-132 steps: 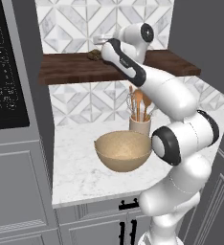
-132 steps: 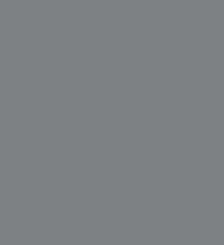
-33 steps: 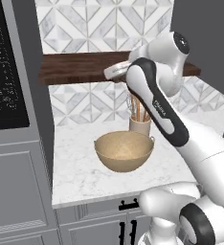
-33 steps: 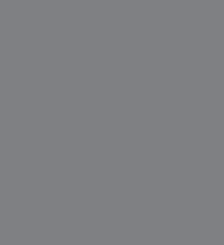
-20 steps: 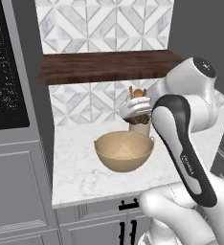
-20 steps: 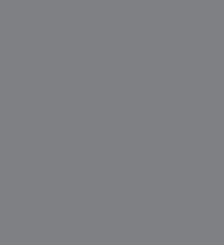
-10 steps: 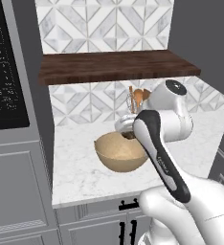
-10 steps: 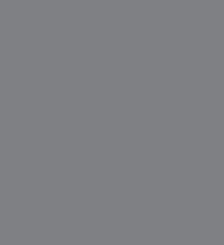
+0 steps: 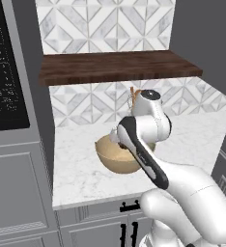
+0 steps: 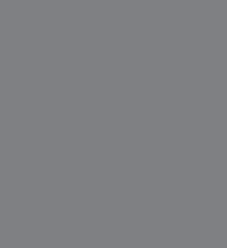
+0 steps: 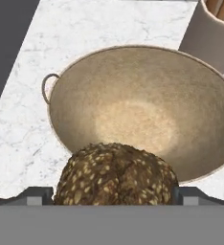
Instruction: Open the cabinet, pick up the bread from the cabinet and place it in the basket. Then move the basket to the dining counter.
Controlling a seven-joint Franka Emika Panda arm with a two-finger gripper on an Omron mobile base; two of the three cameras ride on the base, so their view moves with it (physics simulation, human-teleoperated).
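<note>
In the hand view my gripper (image 11: 115,197) is shut on the bread (image 11: 115,173), a lumpy dark brown seeded piece held between the two fingertips (image 11: 37,195). Right below it lies the basket (image 11: 85,81), wide, tan and empty inside, with a small loop handle on its left. In the left base view the basket (image 9: 107,161) stands on the marble counter (image 9: 81,178), and my hand (image 9: 116,137) hangs over its rim, partly hidden by the forearm. The dark brown wooden shelf (image 9: 120,67) runs along the wall above, with nothing visible on it.
A beige utensil holder (image 11: 214,33) with wooden tools stands just behind the basket, close to my wrist (image 9: 134,99). A black appliance (image 9: 4,72) in a grey tall unit borders the counter on the left. Grey panelled doors (image 9: 18,193) sit below.
The arm has swung down from the shelf with the bread in the gripper. Over the last half second the hand has sunk a little closer over the basket.
</note>
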